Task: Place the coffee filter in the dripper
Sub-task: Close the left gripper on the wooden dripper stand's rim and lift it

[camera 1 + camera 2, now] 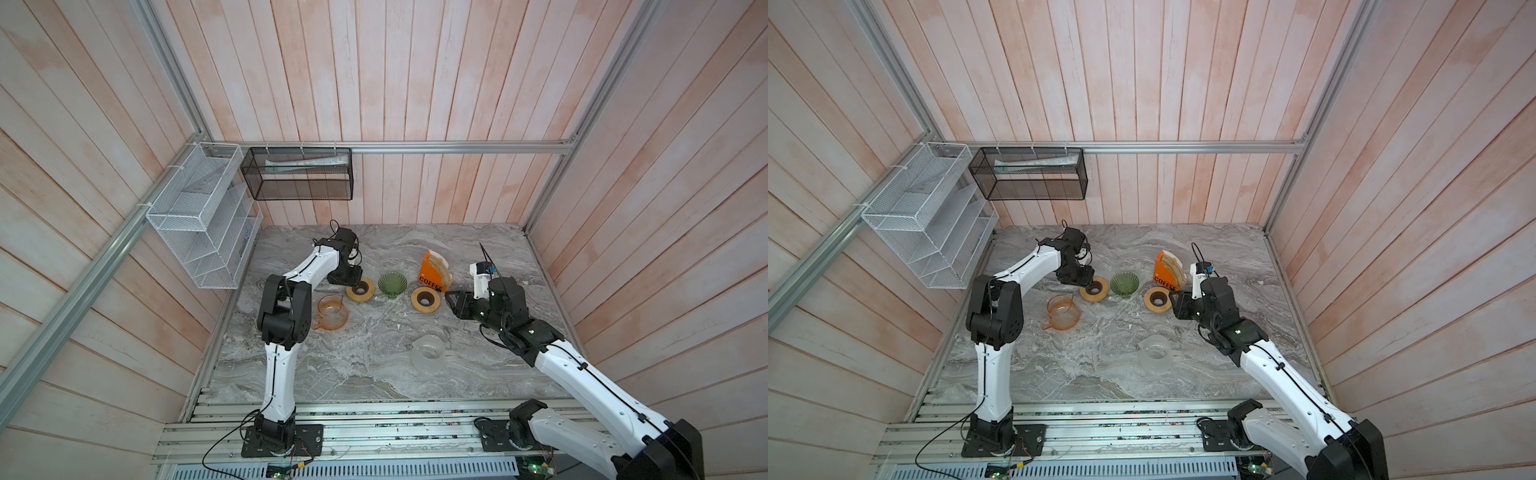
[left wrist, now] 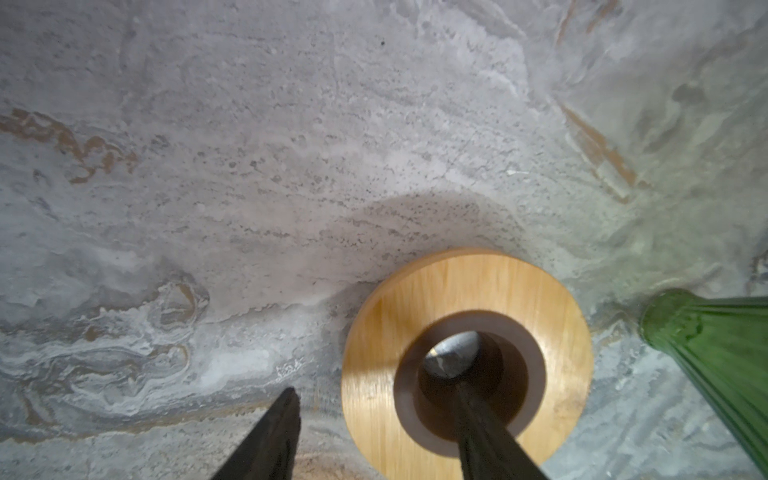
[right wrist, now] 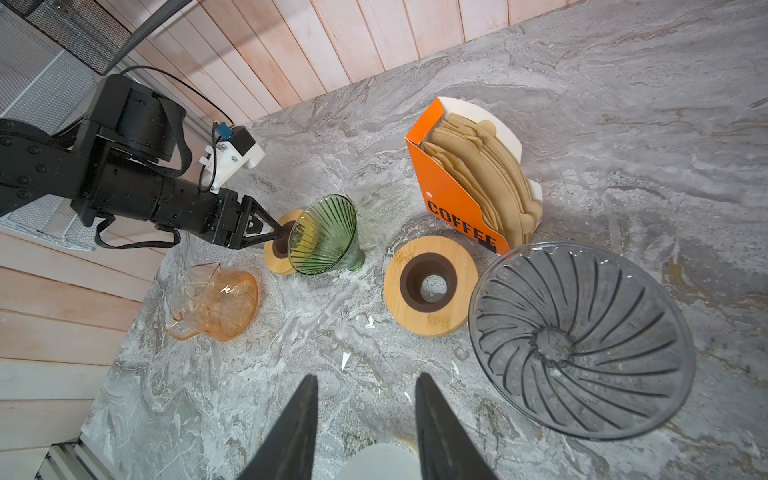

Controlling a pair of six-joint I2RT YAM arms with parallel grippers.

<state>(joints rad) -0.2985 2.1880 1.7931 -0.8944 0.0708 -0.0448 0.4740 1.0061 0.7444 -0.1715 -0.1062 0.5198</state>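
One ring (image 3: 274, 261) half behind green dripper (image 3: 322, 235)

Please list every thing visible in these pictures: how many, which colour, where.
table: one, grey marble, under everything
wooden rings: two, light wood, middle of the table
green dripper: one, green glass, between the wooden rings
filter box: one, orange, behind the right-hand ring
coffee filters: a stack, brown, inside the filter box
grey dripper: one, smoky grey, beside the filter box
orange jug: one, orange glass, before the left-hand ring
frosted jug: one, whitish, toward the table's front
white basket: one, white wire, left wall
black basket: one, black mesh, back wall
left claw: one, black, open, one finger in the left-hand ring's hole
right claw: one, black, open and empty, near the right-hand ring
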